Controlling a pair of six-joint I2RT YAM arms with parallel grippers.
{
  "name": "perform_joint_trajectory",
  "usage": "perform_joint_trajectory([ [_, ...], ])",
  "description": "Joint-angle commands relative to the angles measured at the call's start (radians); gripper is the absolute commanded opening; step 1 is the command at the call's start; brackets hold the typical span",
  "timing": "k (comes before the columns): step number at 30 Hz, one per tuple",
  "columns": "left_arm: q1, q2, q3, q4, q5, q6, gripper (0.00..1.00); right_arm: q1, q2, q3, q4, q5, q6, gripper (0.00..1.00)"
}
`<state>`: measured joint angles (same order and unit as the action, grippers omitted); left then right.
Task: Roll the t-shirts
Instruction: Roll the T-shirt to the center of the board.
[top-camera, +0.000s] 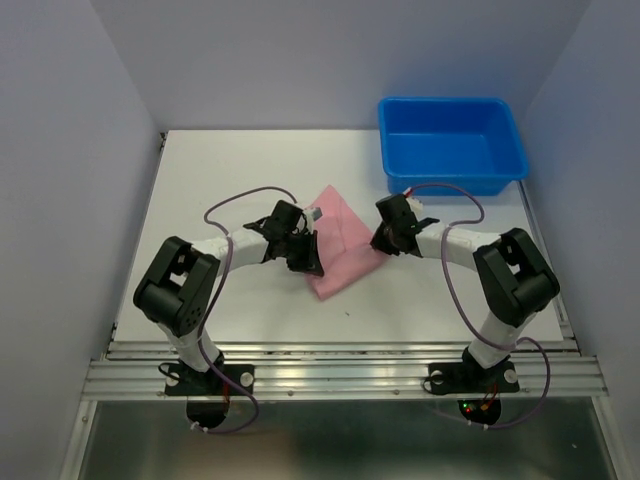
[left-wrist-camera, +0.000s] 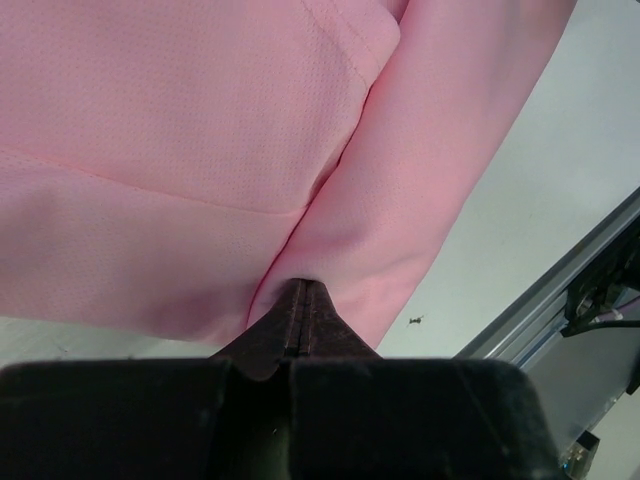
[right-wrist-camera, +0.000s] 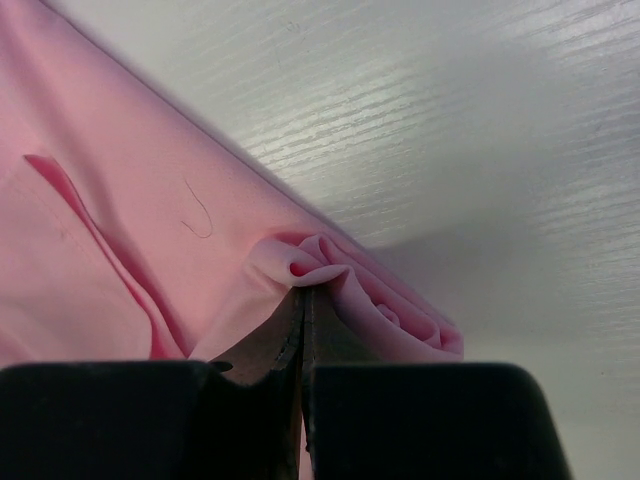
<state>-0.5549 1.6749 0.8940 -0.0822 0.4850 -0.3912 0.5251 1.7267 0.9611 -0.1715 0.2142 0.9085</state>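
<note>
The shirt (top-camera: 340, 245) lies folded into a slanted band at the middle of the table (top-camera: 230, 170), well apart from the bin (top-camera: 452, 182) at the far right. We have it pinched on both sides. The left gripper (left-wrist-camera: 303, 298) is clamped on a fold at its near-left edge, and the right gripper (right-wrist-camera: 303, 293) is clamped on a small bunched wad of layers at its right edge.

We judge the roll barely begun. Each gripper holds only a small bite, so a pull could slip the cloth free. It could also lift just the top layer, leave the rest behind, and give a slack roll. If our arms travel unevenly, the band would skew and roll into a cone. On the smooth table the shirt may also slide instead of turning over.

The fabric is thin, matte pink with a fine mesh weave, soft creases and a stitched seam. A loose thread (right-wrist-camera: 198, 212) lies on it. The table is white with faint grain lines. The bin is rigid blue plastic, rectangular with rounded corners.
</note>
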Motion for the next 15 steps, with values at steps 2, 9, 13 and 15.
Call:
perform_joint_trajectory([
  [2,-0.002,-0.023,0.069,-0.089,-0.061,0.069,0.00,0.009,0.037,0.025,-0.105,0.022,-0.077,0.01],
  [9,-0.017,-0.122,0.146,-0.212,-0.221,0.150,0.00,0.009,-0.137,0.036,-0.095,-0.009,-0.128,0.09],
  [13,-0.082,-0.133,0.233,-0.304,-0.377,0.216,0.15,0.009,-0.243,0.019,-0.106,0.005,-0.123,0.20],
  [15,-0.147,-0.138,0.266,-0.329,-0.474,0.244,0.43,-0.002,-0.274,-0.007,-0.112,-0.001,-0.111,0.32],
])
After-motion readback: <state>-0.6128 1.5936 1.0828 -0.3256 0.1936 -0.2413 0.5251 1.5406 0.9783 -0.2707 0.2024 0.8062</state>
